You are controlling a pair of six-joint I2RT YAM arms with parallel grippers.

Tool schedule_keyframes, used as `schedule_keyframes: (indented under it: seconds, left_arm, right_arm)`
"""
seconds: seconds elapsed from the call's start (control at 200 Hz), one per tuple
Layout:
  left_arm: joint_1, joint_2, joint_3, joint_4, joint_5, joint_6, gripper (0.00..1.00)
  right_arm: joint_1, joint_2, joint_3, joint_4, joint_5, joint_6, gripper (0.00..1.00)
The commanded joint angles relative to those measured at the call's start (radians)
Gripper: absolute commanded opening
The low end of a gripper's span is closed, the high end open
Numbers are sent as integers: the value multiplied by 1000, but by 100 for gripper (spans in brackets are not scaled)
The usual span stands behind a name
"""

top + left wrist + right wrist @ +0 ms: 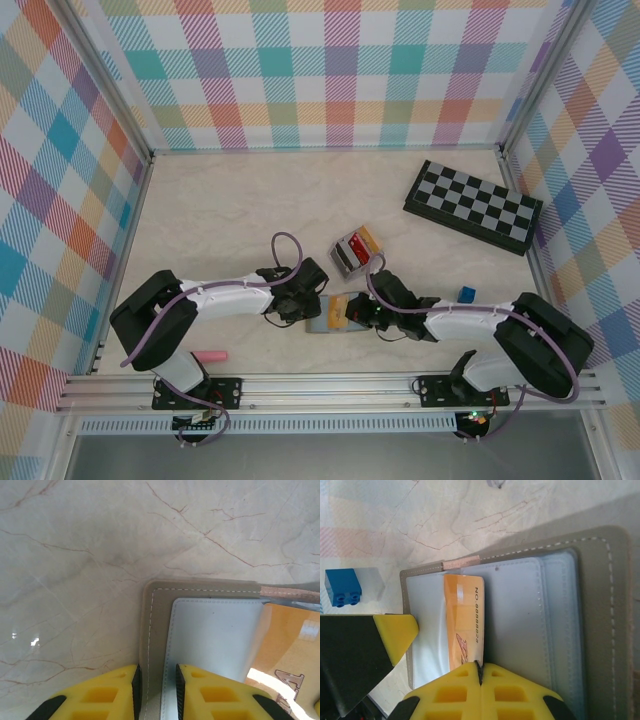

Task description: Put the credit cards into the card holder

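Seen from above, the light is bright and even, and my arms throw only soft shadows on the table [220,210]. In my left wrist view, small white glints sit at the lower left and hard glare washes out the card [290,640] at the lower right. My left fingers [100,695] along the bottom edge look soft. In my right wrist view the card's digits read sharply, a grey shadow covers the upper right, and my right fingers [515,695] blur.

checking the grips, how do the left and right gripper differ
The left gripper's jaws stand slightly apart; the right gripper's are shut. The left gripper sits over the card holder's stitched edge; the right gripper pinches the orange credit card. Both have yellow fingers over the open holder.
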Motion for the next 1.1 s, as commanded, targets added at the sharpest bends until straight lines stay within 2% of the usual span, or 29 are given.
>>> schedule_keyframes:
  seconds: [0.0,0.175,0.475,0.695,0.845,1.095]
  left_arm:
    - [3,35,-17,-14,16,3,25]
    - [2,39,-25,-10,19,5,25]
    - [3,49,-18,-7,19,3,25]
    - [2,51,-18,-7,19,3,25]
    - [3,50,-17,-7,20,2,25]
    - [3,43,-17,-12,13,0,25]
  right_arm:
    - [-21,-41,3,-140,45,-77,0]
    - [-37,-100,-20,-158,44,-103,0]
    - [-37,19,-31,35,-57,-61,0]
    - [-37,58,-7,10,-64,-74,0]
    - [-36,102,-9,53,-126,-91,0]
    - [-36,71,-7,4,-145,-116,0]
